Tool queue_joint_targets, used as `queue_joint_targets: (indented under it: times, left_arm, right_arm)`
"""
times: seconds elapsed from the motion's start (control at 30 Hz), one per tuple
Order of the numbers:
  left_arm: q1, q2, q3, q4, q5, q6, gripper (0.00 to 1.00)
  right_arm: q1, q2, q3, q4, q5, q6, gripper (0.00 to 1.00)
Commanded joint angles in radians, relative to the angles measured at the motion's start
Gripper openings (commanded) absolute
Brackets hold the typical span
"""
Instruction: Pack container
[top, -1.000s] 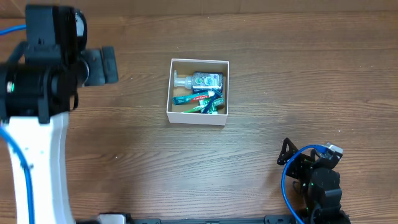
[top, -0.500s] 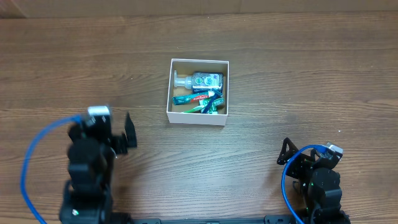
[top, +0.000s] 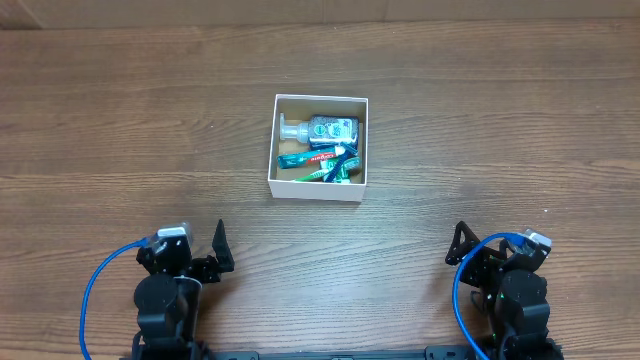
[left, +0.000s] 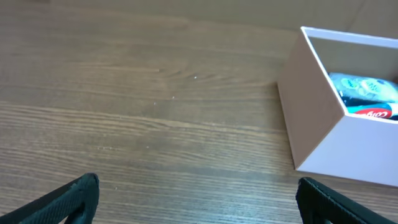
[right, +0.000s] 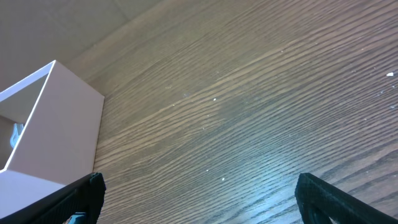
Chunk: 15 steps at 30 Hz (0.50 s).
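The left arm (top: 165, 300) has moved since a second ago: it was raised over the far-left desk (top: 480, 120), and it now sits folded at the near-left edge, mirroring the right one, which has not shifted. The container (top: 318, 148) and its load are unchanged. Progress looks done or nearly done. The container holds a clear pump bottle (top: 322, 128) along its far side and a pile of green and red-white tubes (top: 318, 160) on the near side, and no loose toiletries show on the desk in any view. No lid or flap to close is visible, so nothing obvious is left. Both arms look parked, which fits a finished pack. Left fingers (left: 78, 198) are spread wide, with the tips at opposite edges of the wrist view, gripping nothing and touching nothing. The container lies ahead of them and off to their right, well apart, with its white wall and a bit of the bottle in sight. Right fingers (right: 329, 196) are also spread wide and empty, over bare desk, with the container ahead and to their left, well apart.
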Motion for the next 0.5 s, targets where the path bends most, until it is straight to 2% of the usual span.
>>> queue_joint_targets:
  times: [0.0, 0.07, 0.47]
  left_arm:
    - [0.006, -0.082, -0.005, 0.005, 0.019, -0.022, 1.00]
    - [0.006, -0.127, -0.005, 0.015, 0.019, -0.022, 1.00]
    - [0.006, -0.121, -0.009, 0.017, 0.019, -0.022, 1.00]
  right_arm:
    - [-0.002, -0.010, -0.016, 0.000, 0.011, -0.006, 1.00]
    - [-0.002, -0.010, -0.016, 0.000, 0.011, -0.006, 1.00]
    - [-0.002, -0.010, -0.016, 0.000, 0.011, -0.006, 1.00]
